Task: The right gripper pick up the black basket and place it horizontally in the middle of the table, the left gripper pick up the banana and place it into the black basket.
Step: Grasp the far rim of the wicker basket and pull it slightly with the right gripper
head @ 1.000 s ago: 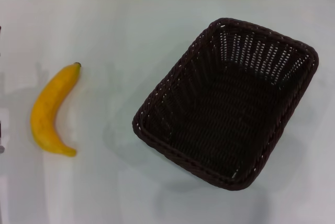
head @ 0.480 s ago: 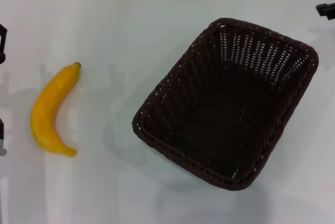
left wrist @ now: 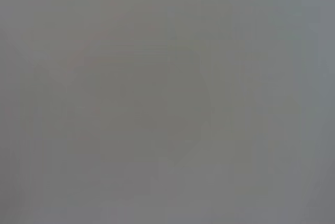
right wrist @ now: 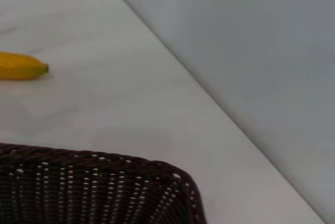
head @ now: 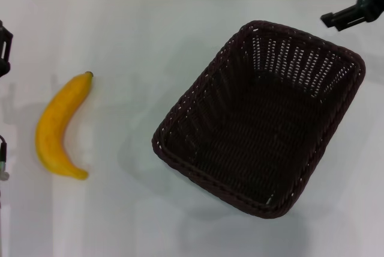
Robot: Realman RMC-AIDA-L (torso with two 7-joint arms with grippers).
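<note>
Basket [head: 261,116] placement is not yet done: the black basket is lying skewed on the right half of the counter [head: 138,35], empty, with the banana [head: 58,126] well apart on the left, curved side outward. Compared with half a second ago, the right gripper [head: 354,2] is reaching farther in above the basket's far right corner, seemingly heading for the rim; its jaws are open. Only a sliver of the left gripper [head: 5,47] is showing at the left edge, jaws unreadable.

Black basket [head: 259,119] empty, upright, skewed, table's right; yellow banana [head: 59,125] flat, far left.
</note>
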